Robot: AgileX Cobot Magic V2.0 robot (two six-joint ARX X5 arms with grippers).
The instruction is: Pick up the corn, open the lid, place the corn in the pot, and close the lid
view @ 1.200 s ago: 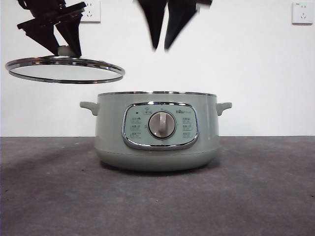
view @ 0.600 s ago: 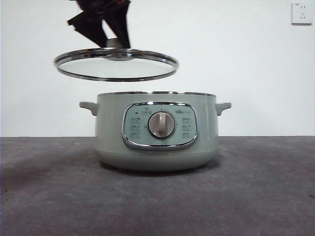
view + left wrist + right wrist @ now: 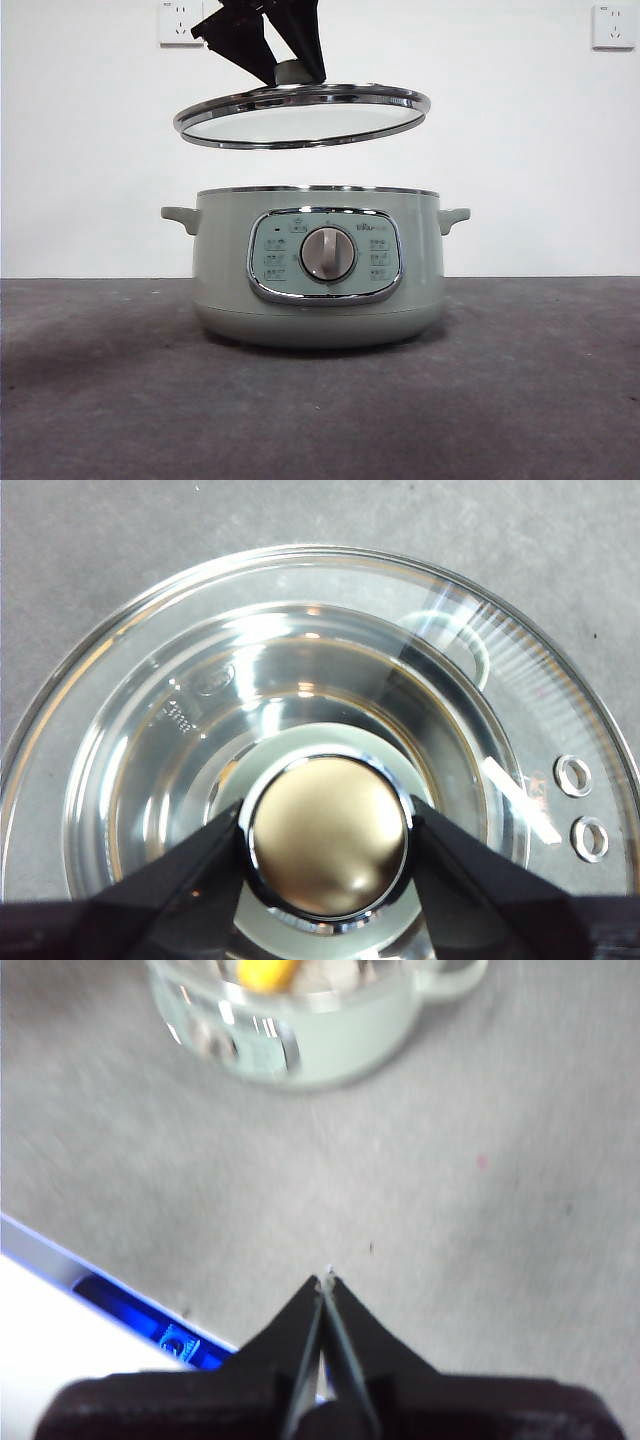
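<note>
Front view: left gripper [image 3: 290,72] hangs from the top edge, left of centre, its two black jaws pinching the pale green knob [image 3: 292,72] of the lid [image 3: 300,117]. Lid is held in the air, clear of the pot [image 3: 318,265], slightly tilted with its right side higher; it sits above the pot and a little to the left of it, gap of white wall visible between the chrome rim and the pot's top edge. Pot stands on the grey desk [image 3: 520,400], control panel and silver dial [image 3: 328,253] facing the camera, a small handle on each side. Two wall sockets [image 3: 612,25] high on the white wall behind. Left wrist view: left gripper [image 3: 326,835] jaws clamp either side of the shiny round knob [image 3: 326,835]; glass of the lid [image 3: 500,670] spreads around it, two small vent holes [image 3: 580,805] near the rim, grey desk [image 3: 120,540] seen beyond. Right wrist view, blurred: right gripper [image 3: 326,1282] with jaws pressed together, holding nothing, over bare grey desk [image 3: 480,1210] well apart from the pot [image 3: 320,1035]. Corn [image 3: 264,972] shows as a yellow patch inside the pot, at the far edge of that picture. Something blue [image 3: 150,1325] lies along the desk's edge near this gripper; what it is cannot be told.
</note>
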